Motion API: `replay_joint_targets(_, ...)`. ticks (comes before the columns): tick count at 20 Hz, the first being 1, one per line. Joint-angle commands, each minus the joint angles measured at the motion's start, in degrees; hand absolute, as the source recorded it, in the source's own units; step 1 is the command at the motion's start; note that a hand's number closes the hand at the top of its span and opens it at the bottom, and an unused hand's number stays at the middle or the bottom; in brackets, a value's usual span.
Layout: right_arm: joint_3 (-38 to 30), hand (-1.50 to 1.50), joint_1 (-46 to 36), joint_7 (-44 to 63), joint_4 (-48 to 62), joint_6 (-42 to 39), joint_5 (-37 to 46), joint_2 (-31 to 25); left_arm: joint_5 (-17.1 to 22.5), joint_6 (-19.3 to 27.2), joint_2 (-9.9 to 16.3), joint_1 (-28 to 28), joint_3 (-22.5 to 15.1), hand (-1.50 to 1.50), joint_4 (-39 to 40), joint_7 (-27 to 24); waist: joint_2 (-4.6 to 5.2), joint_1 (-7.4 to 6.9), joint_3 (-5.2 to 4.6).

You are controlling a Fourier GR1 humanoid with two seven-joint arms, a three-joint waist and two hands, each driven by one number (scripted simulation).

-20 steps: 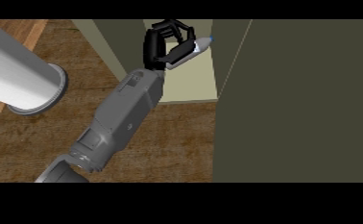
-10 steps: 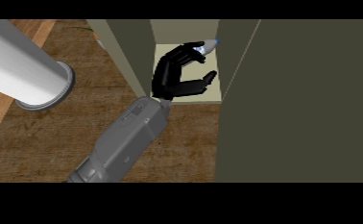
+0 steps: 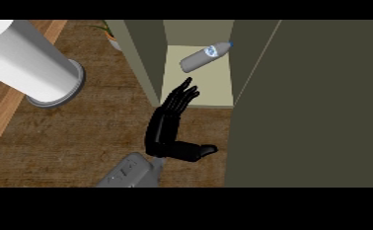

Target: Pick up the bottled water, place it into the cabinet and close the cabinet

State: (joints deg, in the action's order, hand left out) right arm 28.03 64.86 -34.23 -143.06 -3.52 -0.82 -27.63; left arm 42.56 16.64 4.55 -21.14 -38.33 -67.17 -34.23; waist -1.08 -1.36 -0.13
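The bottled water point(image 3: 206, 56), clear with a blue label and cap, lies on its side on the pale shelf inside the cabinet point(image 3: 211, 95), cap pointing to the upper right. My left hand point(image 3: 169, 125) is open in front of the shelf's near edge, fingers straight and pointing towards the bottle, thumb out to the right. A clear gap separates hand and bottle. The cabinet's dark olive door point(image 3: 306, 105) stands open at the right. The right hand does not show.
A large white cylinder point(image 3: 36, 66) with a grey base stands on the wooden counter point(image 3: 94, 125) at the left. Part of a pale pot with green leaves point(image 3: 111, 35) peeks out beside the cabinet's left wall point(image 3: 142, 56).
The hand, earlier curled round the bottle inside the cabinet, has let go and drawn back towards me. The bottle now lies alone on the shelf.
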Motion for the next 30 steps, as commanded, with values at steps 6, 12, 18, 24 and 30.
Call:
replay_joint_targets(6, 0.6, 1.50, 0.0, 4.5, -9.0, -2.7, 6.3, -8.5, 2.0, -2.5, 15.0, 20.2, 0.2, -1.50, -22.1, -1.6, 0.39, -1.31, -0.05)
replay_joint_targets(12, 1.9, 1.50, -8.0, 5.6, -7.8, -7.3, 12.7, -16.4, 2.1, -10.1, 24.2, 27.6, 1.8, -1.50, -24.8, -6.4, 0.27, -2.85, -0.40)
replay_joint_targets(18, 5.5, 1.50, -13.5, 10.4, -11.3, -5.8, 13.4, -18.2, 3.5, -14.5, 31.1, 33.8, 5.6, -1.50, -28.5, -9.9, 0.65, -2.63, -0.54)
replay_joint_targets(24, 13.9, 1.50, -18.9, 17.5, -10.1, -3.8, 10.6, -15.8, 4.9, -20.7, 38.5, 41.6, 9.6, -1.50, -31.1, -14.6, 1.02, -3.42, -0.46)
replay_joint_targets(30, 16.3, 1.50, -28.9, 23.9, -6.9, -5.2, 6.3, -15.1, 7.4, -27.7, 44.1, 44.2, 13.1, -1.50, -31.7, -15.7, 1.80, -5.81, -0.46)
